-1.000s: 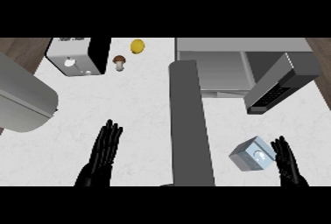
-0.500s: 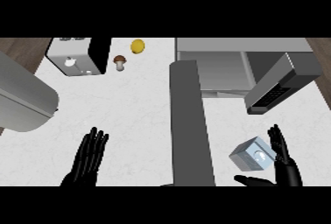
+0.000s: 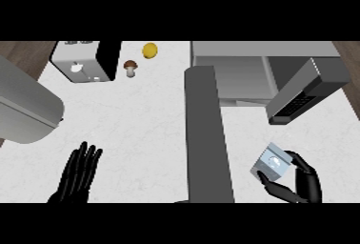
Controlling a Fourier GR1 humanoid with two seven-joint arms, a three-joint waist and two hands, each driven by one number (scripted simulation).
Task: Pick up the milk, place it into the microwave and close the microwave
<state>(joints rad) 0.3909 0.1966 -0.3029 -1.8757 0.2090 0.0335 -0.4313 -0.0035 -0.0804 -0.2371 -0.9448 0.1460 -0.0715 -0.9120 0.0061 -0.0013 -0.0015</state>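
The milk (image 3: 271, 163) is a small grey-blue carton lying on the white counter at the lower right. My right hand (image 3: 301, 182) sits just right of and below it, with its fingers and thumb curled around the carton's sides. The microwave (image 3: 243, 71) stands at the top right with its cavity open, and its door (image 3: 207, 136) swings out toward me as a long grey slab down the middle of the view. My left hand (image 3: 79, 175) rests open at the lower left, fingers straight and pointing up.
A toaster (image 3: 85, 61), a brown mushroom (image 3: 130, 67) and a yellow lemon (image 3: 150, 50) sit along the counter's back. A large grey appliance (image 3: 25, 107) fills the left edge. A dark control panel (image 3: 304, 93) angles out right of the microwave.
My right hand has gone from open beside the milk to curled around it. My left hand has slid left toward the left edge of the view.
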